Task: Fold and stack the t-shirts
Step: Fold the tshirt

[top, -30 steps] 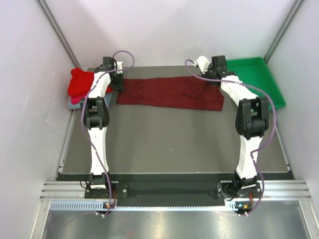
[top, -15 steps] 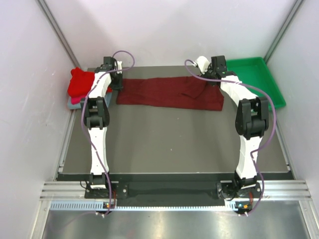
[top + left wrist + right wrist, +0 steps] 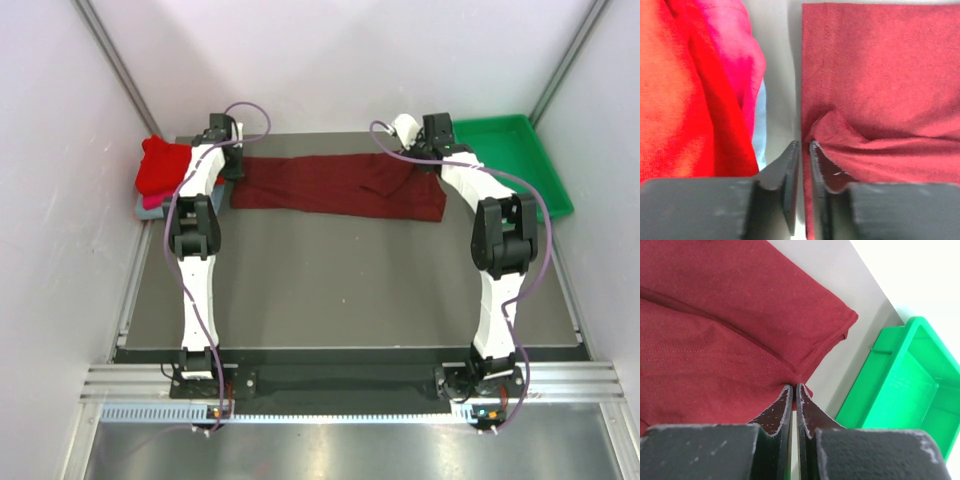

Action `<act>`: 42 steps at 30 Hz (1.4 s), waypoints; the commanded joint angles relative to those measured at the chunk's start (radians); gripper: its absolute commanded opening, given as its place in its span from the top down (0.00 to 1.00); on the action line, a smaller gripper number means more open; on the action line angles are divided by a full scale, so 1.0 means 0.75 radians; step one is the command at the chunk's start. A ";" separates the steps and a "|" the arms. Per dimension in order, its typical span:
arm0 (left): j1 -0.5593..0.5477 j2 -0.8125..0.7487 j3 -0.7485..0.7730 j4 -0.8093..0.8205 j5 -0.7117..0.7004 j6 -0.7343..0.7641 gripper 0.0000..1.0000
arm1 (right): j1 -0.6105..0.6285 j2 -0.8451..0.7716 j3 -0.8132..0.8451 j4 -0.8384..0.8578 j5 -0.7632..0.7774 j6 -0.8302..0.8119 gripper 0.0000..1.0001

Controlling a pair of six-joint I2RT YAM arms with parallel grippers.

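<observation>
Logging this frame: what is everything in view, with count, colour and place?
table: one, dark grey, under both arms
maroon t-shirt: one, dark maroon, lying as a long strip across the table's far side
bright red t-shirt: one, red, top of the stack at the far left
pink t-shirt: one, pink, under the red one
grey-blue t-shirt: one, grey-blue, stack bottom, only an edge shows
green tray: one, green plastic, far right
left gripper: one, black, at the maroon shirt's left edge, narrow gap, grip unclear
right gripper: one, black, pinching the maroon shirt's right end beside the tray
</observation>
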 commanded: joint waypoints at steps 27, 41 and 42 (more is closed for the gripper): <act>-0.132 -0.360 -0.561 0.184 0.470 -0.234 0.76 | 0.120 -0.086 0.003 -0.096 -0.267 0.345 0.46; -0.136 -0.321 -0.626 0.186 0.409 -0.255 0.76 | 0.178 0.078 0.021 -0.118 -0.303 0.312 0.49; -0.136 -0.321 -0.626 0.184 0.405 -0.255 0.76 | 0.178 0.082 0.023 -0.118 -0.296 0.310 0.49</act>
